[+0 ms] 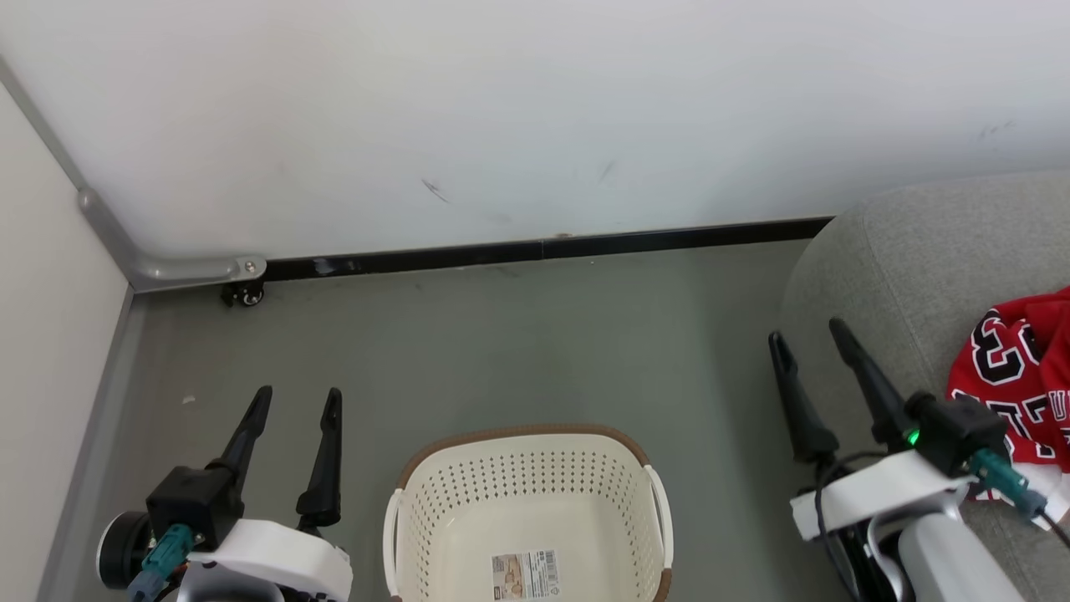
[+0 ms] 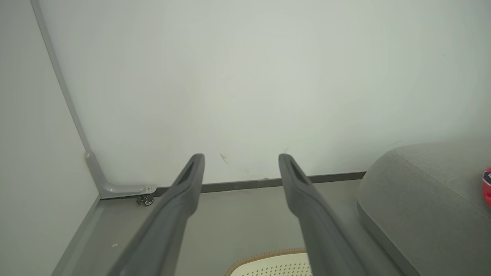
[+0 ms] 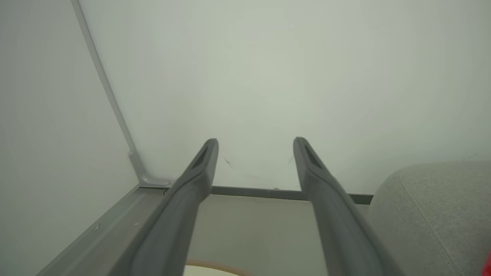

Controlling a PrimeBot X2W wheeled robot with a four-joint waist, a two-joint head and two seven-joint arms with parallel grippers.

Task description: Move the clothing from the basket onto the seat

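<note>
Lying on the seat [image 1: 911, 251], the clothing [image 1: 1020, 368] is cut off at right; left claw [image 1: 300, 390] and right claw [image 1: 807, 329] gape empty.

The grey floor [image 1: 543, 334] carries the basket [image 1: 527, 477]; the seat [image 1: 911, 251] carries the red clothing [image 1: 1024, 376].

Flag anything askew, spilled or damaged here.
Nothing is spilled or broken. The wall carries a few dark scuff marks, and the red jersey lies crumpled, not flat, on the grey seat.
</note>
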